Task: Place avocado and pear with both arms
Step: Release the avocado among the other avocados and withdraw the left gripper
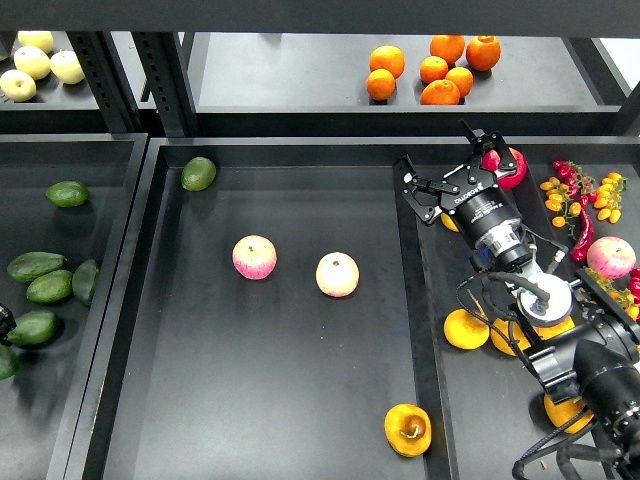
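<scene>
The pear (407,429), yellow-orange with a dark brown hollow, lies at the front right of the middle tray (300,400). Several dark green elongated avocados lie in the left tray (60,430). The lowest avocado (36,327) is next to a small dark part of my left arm (3,322) at the left edge. The left fingers do not show. My right gripper (445,166) is open and empty above the rim between the middle and right trays, far behind the pear.
Two pink-yellow apples (254,257) (337,274) and a rounder, lighter avocado (198,173) lie in the middle tray. The right tray holds orange fruit (466,329), small tomatoes (556,196) and chillies. Oranges (440,68) and pale apples (40,62) sit on the back shelf.
</scene>
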`<action>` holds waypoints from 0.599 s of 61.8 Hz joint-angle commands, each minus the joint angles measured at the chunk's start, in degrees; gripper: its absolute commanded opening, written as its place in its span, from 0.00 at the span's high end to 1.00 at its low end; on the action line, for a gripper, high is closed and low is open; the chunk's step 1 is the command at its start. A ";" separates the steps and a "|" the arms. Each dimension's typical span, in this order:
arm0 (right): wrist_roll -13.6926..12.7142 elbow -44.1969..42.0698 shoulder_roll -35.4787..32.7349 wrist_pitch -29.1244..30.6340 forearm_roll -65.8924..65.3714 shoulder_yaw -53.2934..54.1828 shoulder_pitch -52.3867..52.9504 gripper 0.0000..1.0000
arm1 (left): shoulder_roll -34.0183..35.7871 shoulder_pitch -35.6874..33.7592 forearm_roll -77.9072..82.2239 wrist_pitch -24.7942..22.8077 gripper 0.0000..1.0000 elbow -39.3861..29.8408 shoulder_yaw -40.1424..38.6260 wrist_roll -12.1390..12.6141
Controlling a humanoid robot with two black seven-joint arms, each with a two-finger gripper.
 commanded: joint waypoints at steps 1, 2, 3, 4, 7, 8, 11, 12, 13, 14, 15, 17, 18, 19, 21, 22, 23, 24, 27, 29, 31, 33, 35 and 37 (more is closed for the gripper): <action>0.00 0.01 0.00 -0.01 0.00 0.00 0.00 0.01 | -0.13 0.01 0.01 0.00 0.54 0.06 0.07 0.00; 0.00 0.01 0.00 -0.01 0.00 0.00 0.00 0.01 | -0.13 0.01 0.01 0.00 0.53 0.07 0.07 0.00; 0.00 0.01 0.00 -0.01 0.00 0.00 0.00 0.01 | -0.22 0.01 0.01 0.00 0.52 0.07 0.07 0.00; 0.00 0.01 0.00 -0.01 0.00 0.00 0.00 0.01 | -0.30 0.01 0.01 0.00 0.51 0.07 0.07 0.00; 0.00 0.01 0.00 -0.01 0.00 0.00 0.00 0.01 | -0.39 0.01 0.01 0.00 0.51 0.07 0.07 0.00; 0.00 0.01 0.00 -0.01 0.00 0.00 0.00 0.01 | -0.48 0.01 0.01 0.00 0.50 0.07 0.07 0.00; 0.00 0.01 0.00 -0.01 0.00 0.08 0.00 0.01 | -0.66 0.28 0.01 0.00 0.48 0.42 0.15 0.00; 0.00 0.01 0.00 -0.01 0.00 0.08 0.00 0.01 | -0.74 0.28 0.01 0.00 0.47 0.42 0.15 0.00; 0.00 0.01 0.00 -0.01 0.00 0.08 0.00 0.01 | -0.83 0.28 0.01 0.00 0.47 0.42 0.15 0.00; 0.00 0.01 0.00 -0.01 0.00 0.08 0.00 0.01 | -0.83 0.36 0.01 0.00 0.46 0.42 0.15 0.00; 0.00 0.01 0.00 -0.01 0.00 0.08 0.00 0.01 | -0.92 0.36 0.01 0.00 0.45 0.42 0.15 0.00; 0.00 0.01 0.00 -0.01 0.00 0.08 0.00 0.01 | -0.92 0.36 0.01 0.00 0.45 0.42 0.15 0.00; 0.00 0.01 0.00 -0.01 0.00 0.08 0.00 0.01 | -0.92 0.36 0.01 0.00 0.44 0.42 0.15 0.00; 0.00 0.01 0.00 -0.01 0.00 0.08 0.00 0.01 | -0.92 0.45 0.01 0.00 0.44 0.42 0.15 0.00; 0.00 0.01 0.00 -0.01 0.00 0.08 0.00 0.01 | -0.92 0.45 0.01 0.00 0.43 0.42 0.15 0.00; 0.00 0.01 0.00 -0.01 0.00 0.00 0.00 0.01 | -1.01 0.45 0.01 0.00 0.42 0.42 0.15 0.00; 0.00 0.01 0.00 -0.01 0.00 0.08 0.00 0.01 | -1.10 0.45 0.01 0.00 0.41 0.42 0.15 0.00; 0.00 -0.08 0.00 -0.01 0.00 0.08 0.00 0.01 | -1.10 0.45 0.01 0.00 0.40 0.42 0.15 0.00; 0.00 0.01 0.00 -0.01 0.00 0.08 0.00 0.01 | -1.10 0.36 0.01 0.00 0.38 0.42 0.15 0.00; 0.00 -0.08 0.00 -0.01 0.00 0.08 0.00 0.01 | -1.18 0.36 0.01 0.00 0.35 0.42 0.24 0.00; 0.00 0.01 0.00 -0.01 0.00 0.00 0.00 0.01 | -1.18 0.36 0.01 0.00 0.31 0.42 0.24 0.00; 0.00 0.45 0.00 -0.01 0.00 -0.09 0.00 0.01 | -1.27 -2.36 -3.07 0.00 0.04 -0.64 -3.36 0.00; 0.00 0.45 0.00 -0.01 0.00 -0.09 0.00 0.01 | -1.10 -2.80 -3.86 0.00 0.04 -0.64 -3.89 0.00; -0.09 0.45 0.00 -0.01 0.00 -0.09 0.00 0.01 | -0.92 -3.33 -4.47 0.00 0.04 -0.55 -4.33 0.00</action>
